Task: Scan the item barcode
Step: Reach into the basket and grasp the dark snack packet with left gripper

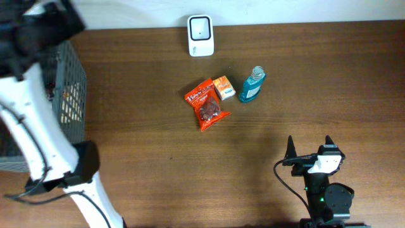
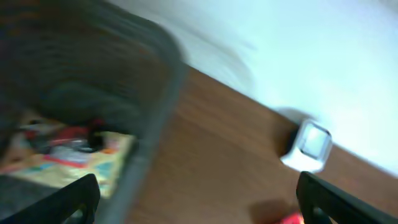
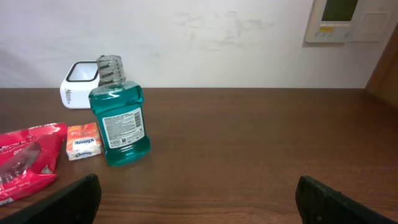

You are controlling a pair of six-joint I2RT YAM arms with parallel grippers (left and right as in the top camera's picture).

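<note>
My left claw (image 2: 198, 200) is spread wide, with nothing between its fingers; it hangs over the wire basket (image 1: 71, 95), far to the left of the scanner (image 1: 201, 35); its own picture is blurred. Inside the basket lies a yellowish packet (image 2: 68, 162), which I cannot read. My right claw (image 3: 199, 202) is spread as well and holds nothing; it stands low over the worktop (image 1: 158, 164), well apart from the scanner, to its right and on my side of it. The items lie in a small group near the scanner, on my side of it: a red snack bag (image 1: 207, 104); a little orange box (image 1: 224, 87) close against the bag's far right corner; a blue-green mouthwash bottle (image 1: 252, 85) just right of the box, standing upright, its label turned to my right claw.
</note>
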